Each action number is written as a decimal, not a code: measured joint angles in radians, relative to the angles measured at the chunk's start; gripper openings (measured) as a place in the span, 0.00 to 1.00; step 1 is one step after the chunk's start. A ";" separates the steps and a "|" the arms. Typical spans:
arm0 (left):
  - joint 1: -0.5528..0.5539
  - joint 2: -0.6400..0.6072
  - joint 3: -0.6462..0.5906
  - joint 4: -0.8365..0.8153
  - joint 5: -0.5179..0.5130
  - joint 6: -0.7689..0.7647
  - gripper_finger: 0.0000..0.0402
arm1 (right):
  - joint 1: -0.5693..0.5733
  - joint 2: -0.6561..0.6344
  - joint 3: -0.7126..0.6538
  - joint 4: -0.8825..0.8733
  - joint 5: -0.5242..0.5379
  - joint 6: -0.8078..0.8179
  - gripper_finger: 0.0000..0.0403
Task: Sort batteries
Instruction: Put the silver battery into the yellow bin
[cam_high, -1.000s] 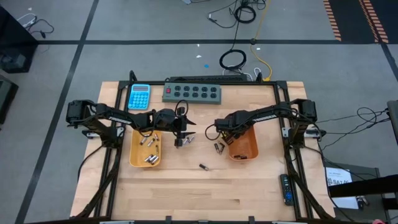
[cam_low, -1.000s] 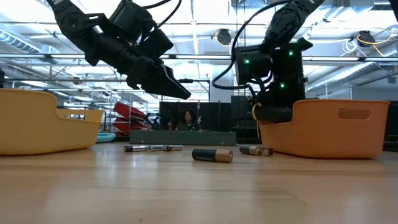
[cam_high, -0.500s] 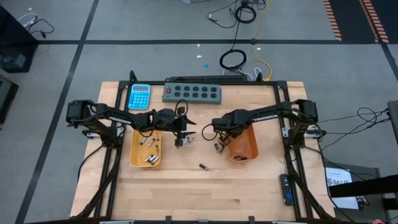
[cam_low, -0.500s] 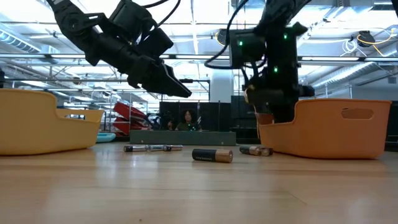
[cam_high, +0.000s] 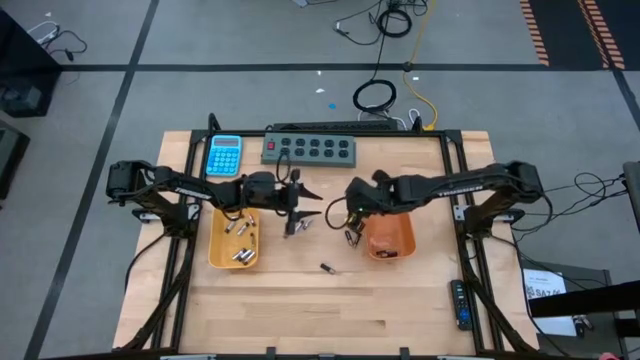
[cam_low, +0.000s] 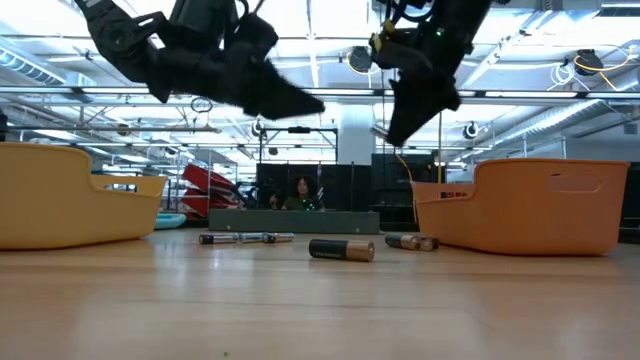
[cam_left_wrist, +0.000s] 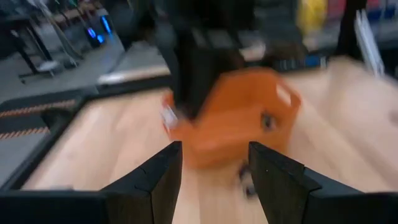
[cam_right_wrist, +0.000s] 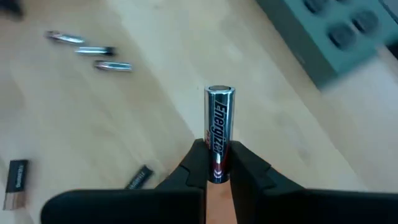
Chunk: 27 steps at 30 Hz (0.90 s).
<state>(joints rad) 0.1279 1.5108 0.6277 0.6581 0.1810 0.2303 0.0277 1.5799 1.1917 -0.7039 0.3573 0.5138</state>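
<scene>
My right gripper (cam_right_wrist: 219, 177) is shut on a silver-and-black battery (cam_right_wrist: 219, 124). It hangs above the table (cam_high: 350, 214) just left of the orange tray (cam_high: 390, 238). My left gripper (cam_left_wrist: 214, 180) is open and in the air (cam_high: 308, 200), right of the yellow tray (cam_high: 222, 250), which has several batteries (cam_high: 240, 235) lying inside. Its view faces the orange tray (cam_left_wrist: 230, 121). Loose batteries lie flat on the wood: slim ones (cam_low: 237, 238), a dark one (cam_low: 342, 249) and a pair by the orange tray (cam_low: 410, 241). My right gripper pinches the battery between its two fingers (cam_right_wrist: 194, 163) at the dark end (cam_right_wrist: 217, 167) nearest the wrist. The battery runs along the fingers, and its silver capped end (cam_right_wrist: 219, 93) sticks out beyond the fingertips. It is lifted clear of the table.
A grey power strip (cam_high: 309, 150) and a blue calculator (cam_high: 225, 156) lie along the table's far edge. Another dark battery (cam_high: 327, 268) lies toward the near side, between the trays. Bare wood stretches across the near half of the table.
My right gripper has risen from table height beside the orange tray's left wall, carrying the battery up, and has tipped. My left gripper has also risen and tipped closer to level. The batteries lying on the table have not moved.
</scene>
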 joint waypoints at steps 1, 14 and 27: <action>0.000 0.000 0.000 0.033 0.000 -0.017 0.48 | 0.004 0.000 -0.015 0.043 -0.001 -0.031 0.05; 0.001 0.000 0.030 0.097 0.002 -0.168 0.48 | 0.039 -0.006 -0.039 0.401 0.001 -0.336 0.05; -0.003 0.000 0.030 0.095 -0.009 -0.141 0.43 | 0.079 -0.006 -0.039 0.475 0.036 -0.415 0.05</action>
<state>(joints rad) 0.1252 1.5105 0.6579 0.7535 0.1715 0.0895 0.1066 1.5742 1.1526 -0.2287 0.3934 0.0990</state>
